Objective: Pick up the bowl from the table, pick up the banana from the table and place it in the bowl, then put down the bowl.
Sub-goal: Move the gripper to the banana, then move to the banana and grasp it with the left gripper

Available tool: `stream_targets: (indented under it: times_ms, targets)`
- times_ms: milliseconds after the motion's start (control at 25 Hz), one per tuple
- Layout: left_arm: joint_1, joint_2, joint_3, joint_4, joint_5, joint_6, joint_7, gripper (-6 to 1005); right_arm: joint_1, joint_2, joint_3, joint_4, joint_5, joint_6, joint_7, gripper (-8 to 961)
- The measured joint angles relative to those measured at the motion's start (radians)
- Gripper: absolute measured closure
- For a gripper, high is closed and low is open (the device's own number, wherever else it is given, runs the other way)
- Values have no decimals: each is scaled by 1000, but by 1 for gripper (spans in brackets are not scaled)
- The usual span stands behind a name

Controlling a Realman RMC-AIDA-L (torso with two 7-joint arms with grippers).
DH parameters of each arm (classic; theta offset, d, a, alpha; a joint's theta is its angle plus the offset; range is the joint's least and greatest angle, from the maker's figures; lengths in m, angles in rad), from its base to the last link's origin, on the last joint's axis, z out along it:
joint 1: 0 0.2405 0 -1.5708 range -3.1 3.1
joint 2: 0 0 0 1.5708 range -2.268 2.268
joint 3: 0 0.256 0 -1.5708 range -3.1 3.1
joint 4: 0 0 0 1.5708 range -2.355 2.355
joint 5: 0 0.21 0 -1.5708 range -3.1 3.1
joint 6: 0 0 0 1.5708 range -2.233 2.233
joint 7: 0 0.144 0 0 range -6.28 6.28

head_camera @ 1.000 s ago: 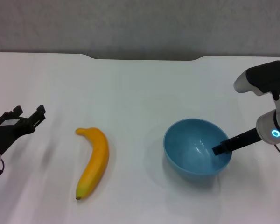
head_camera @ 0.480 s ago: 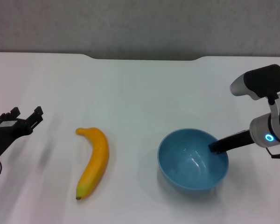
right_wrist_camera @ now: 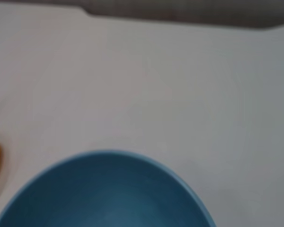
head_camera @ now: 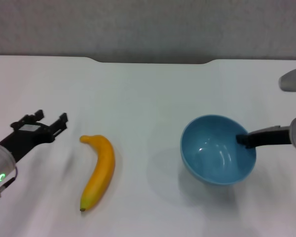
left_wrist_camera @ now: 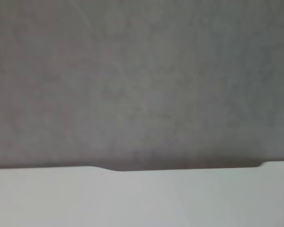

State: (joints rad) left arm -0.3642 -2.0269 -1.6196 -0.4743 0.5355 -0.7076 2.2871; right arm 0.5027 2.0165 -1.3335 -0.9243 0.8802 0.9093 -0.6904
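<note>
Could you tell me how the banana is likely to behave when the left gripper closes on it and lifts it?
The banana lies flat on the table, curved, so it will probably pivot or slide rather than roll if nudged. Its smooth skin looks somewhat slippery, and a grip away from its middle may let it tilt. The left gripper appears open beside it, not touching.

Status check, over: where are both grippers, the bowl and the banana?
Right gripper shut on the bowl rim, bowl held. Left gripper open, just left of the banana, not touching. Banana flat on the table; nothing between them.
</note>
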Motion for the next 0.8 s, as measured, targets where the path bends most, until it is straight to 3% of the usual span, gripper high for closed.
stream_targets:
  times_ms: [240, 480, 800]
  targets:
    - [44, 1, 7, -234, 339, 117, -347, 259, -20, -1, -14, -13, 21, -13, 0, 918]
    - [119, 2, 110, -491, 728, 295, -763, 257, -27, 1, -24, -15, 25, -28, 1, 918]
    - [139, -4, 178, -662, 1502, 279, -1531, 252, -28, -1, -23, -21, 25, -33, 1, 918]
